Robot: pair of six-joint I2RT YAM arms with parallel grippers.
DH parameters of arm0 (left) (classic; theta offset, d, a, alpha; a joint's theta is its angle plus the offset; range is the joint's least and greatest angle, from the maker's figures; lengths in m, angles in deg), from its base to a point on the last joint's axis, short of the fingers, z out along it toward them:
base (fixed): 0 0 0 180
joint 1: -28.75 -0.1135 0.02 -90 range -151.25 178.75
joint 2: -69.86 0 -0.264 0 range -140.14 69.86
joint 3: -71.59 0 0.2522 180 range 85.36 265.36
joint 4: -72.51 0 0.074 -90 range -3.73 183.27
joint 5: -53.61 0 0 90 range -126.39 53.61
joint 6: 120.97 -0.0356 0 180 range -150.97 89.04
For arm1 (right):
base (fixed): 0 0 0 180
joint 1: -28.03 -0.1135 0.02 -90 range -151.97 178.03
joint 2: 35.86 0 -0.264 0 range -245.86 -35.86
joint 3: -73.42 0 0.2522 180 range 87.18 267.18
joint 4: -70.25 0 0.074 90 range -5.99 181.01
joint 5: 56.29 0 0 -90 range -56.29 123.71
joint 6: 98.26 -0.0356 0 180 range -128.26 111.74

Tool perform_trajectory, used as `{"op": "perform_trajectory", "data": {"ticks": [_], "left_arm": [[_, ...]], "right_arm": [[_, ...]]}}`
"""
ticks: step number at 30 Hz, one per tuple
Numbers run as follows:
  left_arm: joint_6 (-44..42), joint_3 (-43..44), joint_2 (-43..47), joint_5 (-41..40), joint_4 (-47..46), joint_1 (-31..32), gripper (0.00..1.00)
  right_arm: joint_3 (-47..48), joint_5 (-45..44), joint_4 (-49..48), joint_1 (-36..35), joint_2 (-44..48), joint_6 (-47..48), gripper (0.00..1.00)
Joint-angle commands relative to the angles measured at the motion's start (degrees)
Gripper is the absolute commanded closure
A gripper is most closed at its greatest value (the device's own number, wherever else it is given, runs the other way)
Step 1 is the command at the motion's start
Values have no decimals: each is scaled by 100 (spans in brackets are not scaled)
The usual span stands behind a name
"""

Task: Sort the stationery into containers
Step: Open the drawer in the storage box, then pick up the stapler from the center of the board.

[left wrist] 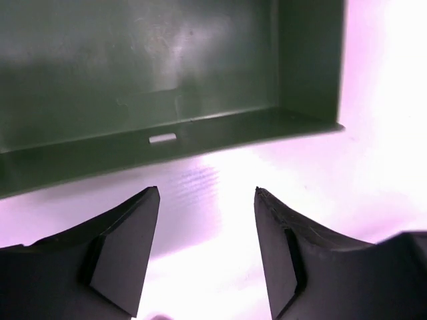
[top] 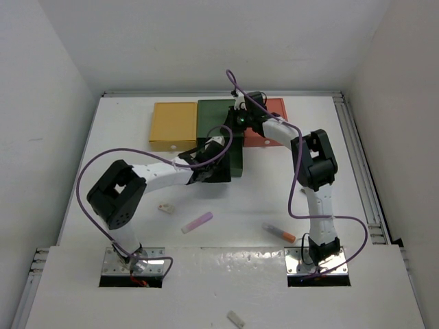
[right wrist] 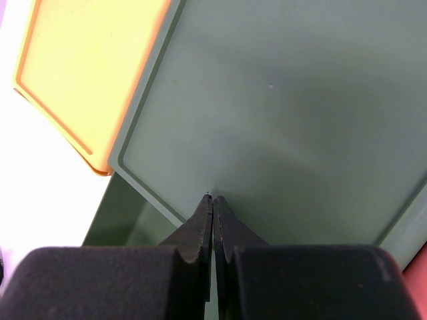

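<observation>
Your left gripper [left wrist: 207, 193] stood apart and empty at the open dark green drawer box [top: 214, 118] | your right gripper [right wrist: 212, 198] was closed, tip on its top | the lilac stick [top: 197, 221] lay on the table [top: 240, 202].
</observation>
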Motion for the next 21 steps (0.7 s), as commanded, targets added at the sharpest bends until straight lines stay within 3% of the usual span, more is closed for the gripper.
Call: {"op": "perform_trajectory", "data": {"ticks": [1,3,5,6,7,10,15,18,19,21], "left_arm": [[-313,235,538,110,73,59,34],[-515,253,697,118,99,68,34],[-760,253,1013,127,99,94,30],[-858,253,1145,136,99,103,17],[-928,244,1390,171,117,121,15],[-1236,174,1960,241,266,130,15],[-2148,25,3015,268,810,-351,11],[-3799,-81,3604,618,1153,-940,6],[-4743,-194,3781,1176,1293,-1108,6],[-5757,-318,4202,1829,1487,-1477,5]], "right_arm": [[191,-221,153,-54,227,139,100],[226,-282,206,-72,333,157,99],[243,-318,250,-72,509,166,90],[252,-344,294,-72,579,157,85],[278,-344,303,-63,736,166,74],[296,-388,390,-46,1071,227,60],[-90,-354,811,139,2283,656,54],[-441,-108,1566,358,3056,1235,50],[-538,50,1821,472,3232,1429,50],[-968,183,2472,560,3821,1964,49]]}}
